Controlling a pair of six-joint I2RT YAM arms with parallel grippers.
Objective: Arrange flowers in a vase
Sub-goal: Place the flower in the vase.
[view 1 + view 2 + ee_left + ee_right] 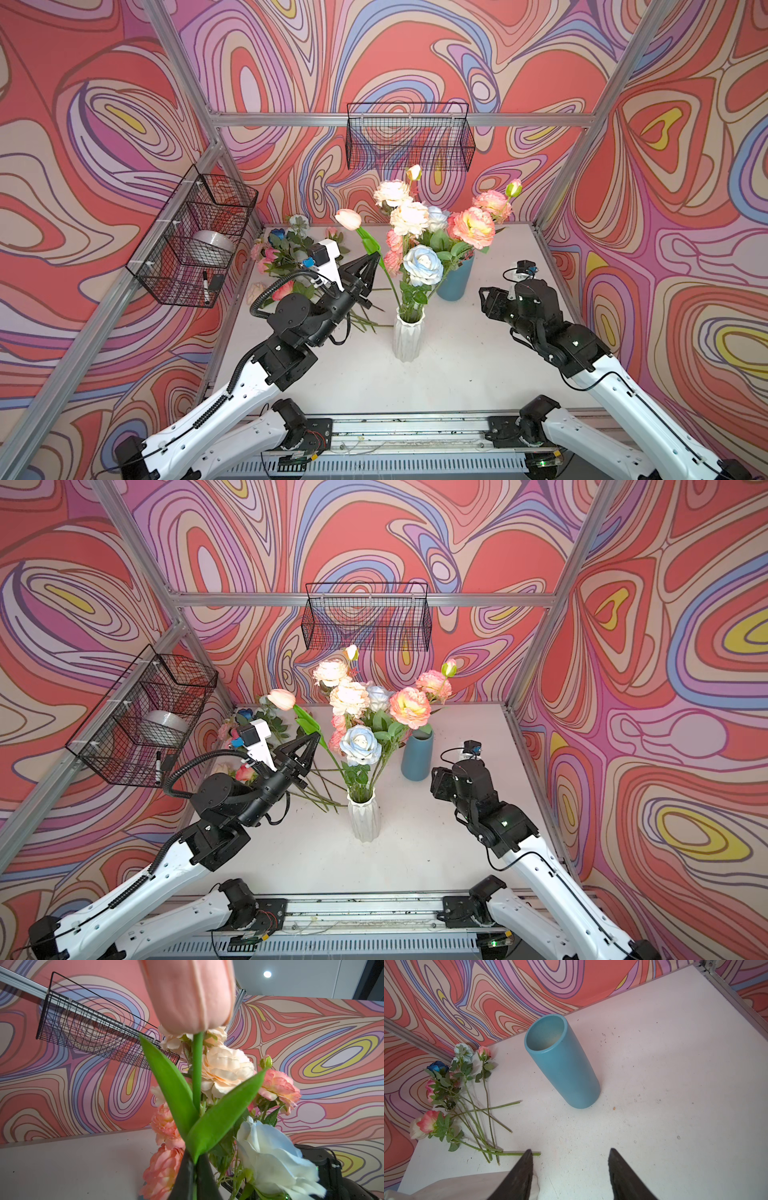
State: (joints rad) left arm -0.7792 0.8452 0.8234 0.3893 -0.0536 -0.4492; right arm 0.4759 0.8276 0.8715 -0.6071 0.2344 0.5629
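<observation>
**tulip (349,219) pinched, lower stem aimed at the white vase (408,338)**

held in the left gripper (374,258), clamped tight on the green stem just below the two leaves. pink bloom up, tilted away toward the far left. long axis slanted, running from the bloom down through the fingertips toward the vase mouth. hard to tell from a top view whether the lower end sits inside or only at the rim among the other stems.

standing in that vase, a bouquet (422,259) of peach, pink and pale blue blooms, crowding the opening. judged from here: vase below the fingers and to the robot's right, so stem to be stood more upright and fed downward. left arm nearer, and carrying it.

right gripper (570,1151) spread apart, nothing between the tips, hovering above the table (654,1064) short of the blue vase (562,1061), seen empty in the right wrist view.

well apart, at the far left of the table, loose flowers (446,1082) lying flat, stems fanned toward the middle.
</observation>
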